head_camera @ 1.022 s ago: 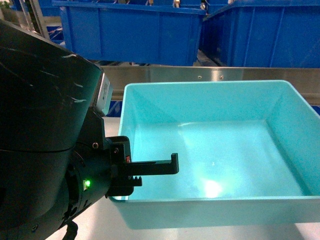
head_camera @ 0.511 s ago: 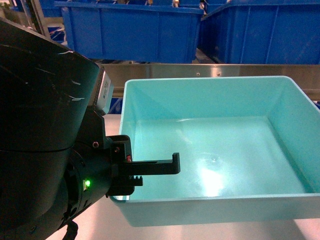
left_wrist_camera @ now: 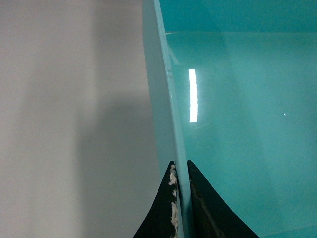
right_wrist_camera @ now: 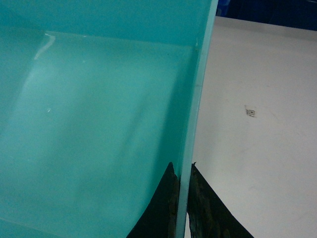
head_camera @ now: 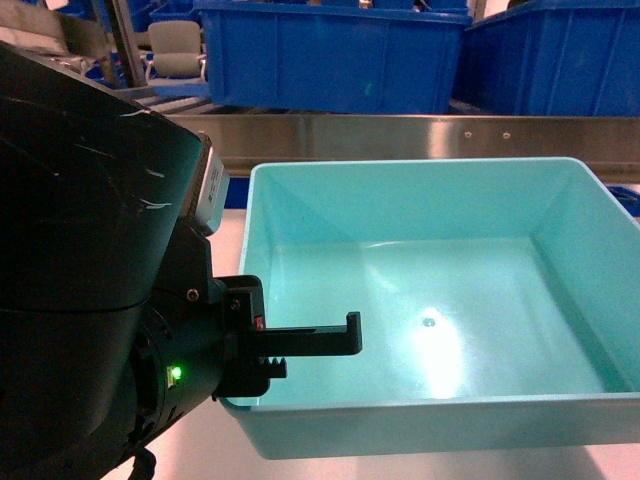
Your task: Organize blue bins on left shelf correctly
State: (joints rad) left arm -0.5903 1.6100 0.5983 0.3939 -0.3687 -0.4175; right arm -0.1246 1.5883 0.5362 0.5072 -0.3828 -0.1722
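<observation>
A light turquoise blue bin [head_camera: 420, 300] fills the middle of the head view, empty and glossy inside. My left gripper [left_wrist_camera: 181, 171] is shut on its left wall [left_wrist_camera: 168, 99], one finger inside the tub [head_camera: 320, 338] and one outside. My right gripper [right_wrist_camera: 182, 171] is shut on the right wall [right_wrist_camera: 198, 99] in the same way; it lies outside the head view. Just behind the bin's far rim runs the steel front rail [head_camera: 400, 135] of the left shelf.
Dark blue crates [head_camera: 330, 55] [head_camera: 560, 55] stand in a row behind the rail. My black left arm [head_camera: 90, 270] blocks the left third of the head view. A pale flat surface [left_wrist_camera: 74, 124] [right_wrist_camera: 252, 124] lies beside the bin on both sides.
The crates and the rail have slid to the right and a little upward in the head view. The bin stays in both grippers at nearly the same place.
</observation>
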